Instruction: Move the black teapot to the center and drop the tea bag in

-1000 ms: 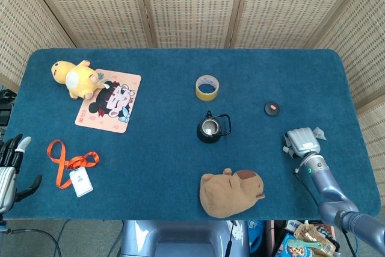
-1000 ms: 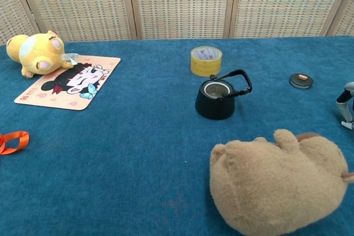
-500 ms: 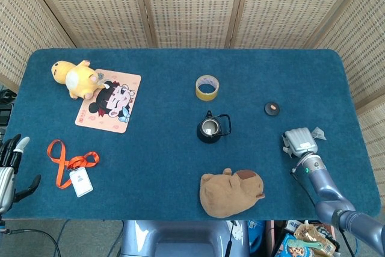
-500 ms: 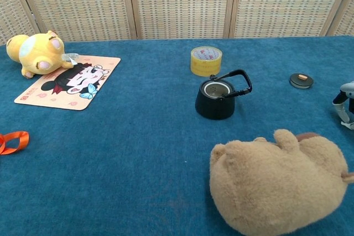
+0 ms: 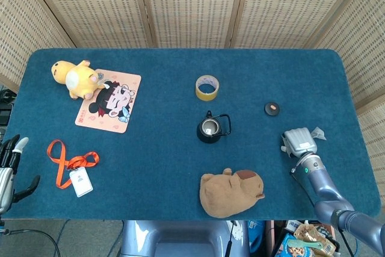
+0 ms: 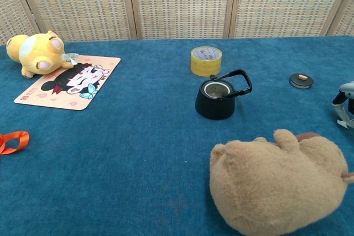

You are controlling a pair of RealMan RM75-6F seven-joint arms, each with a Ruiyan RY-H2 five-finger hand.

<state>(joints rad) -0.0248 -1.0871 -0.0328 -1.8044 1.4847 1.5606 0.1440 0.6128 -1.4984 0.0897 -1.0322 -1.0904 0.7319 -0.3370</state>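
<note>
The black teapot (image 5: pixel 209 129) (image 6: pixel 215 99) stands lidless near the table's middle, its handle tipped to the right. Its small round lid (image 5: pixel 272 108) (image 6: pixel 301 80) lies apart at the right. My right hand (image 5: pixel 299 141) (image 6: pixel 344 105) rests knuckles-up on the cloth at the right, fingers curled down. A pale tea bag (image 5: pixel 318 132) pokes out at its far side, touching it; the grasp itself is hidden. My left hand (image 5: pixel 10 168) hangs off the table's front left corner, fingers spread and holding nothing.
A brown plush (image 5: pixel 229 192) (image 6: pixel 276 181) lies in front of the teapot and a yellow tape roll (image 5: pixel 207 87) behind it. At the left are a yellow plush (image 5: pixel 74 77), a cartoon mat (image 5: pixel 109 100) and an orange lanyard with a badge (image 5: pixel 71 167).
My right hand has shifted slightly to the left on the cloth. The teapot, lid and left hand are where they were.
</note>
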